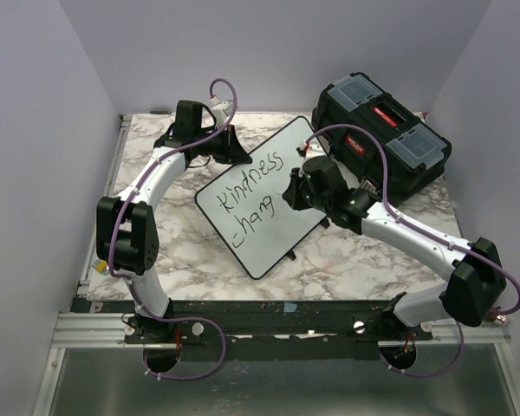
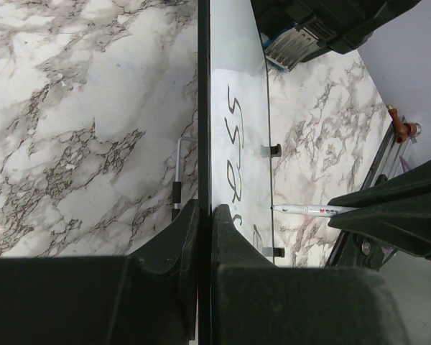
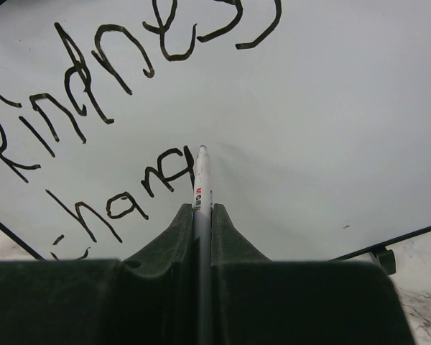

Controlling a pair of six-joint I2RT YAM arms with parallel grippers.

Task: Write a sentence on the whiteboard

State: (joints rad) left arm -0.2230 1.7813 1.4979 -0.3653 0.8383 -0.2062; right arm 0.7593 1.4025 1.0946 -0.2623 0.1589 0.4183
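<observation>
The whiteboard (image 1: 264, 208) lies tilted on the marble table. Its black lettering (image 1: 253, 178) reads "kindness" and below it "chang"; it also shows in the right wrist view (image 3: 115, 65). My left gripper (image 2: 205, 215) is shut on the whiteboard's far edge (image 2: 203, 108) near the middle. My right gripper (image 3: 202, 210) is shut on a white marker (image 3: 201, 180), whose tip touches the board just right of the "g". In the top view the right gripper (image 1: 295, 192) sits over the board's right side. The marker also shows in the left wrist view (image 2: 309, 210).
A black plastic toolbox (image 1: 381, 130) with red labels stands at the back right, close behind the right arm. The marble table (image 1: 182, 251) ends in a metal rail (image 1: 269, 325) at the near edge. Grey walls close in on three sides.
</observation>
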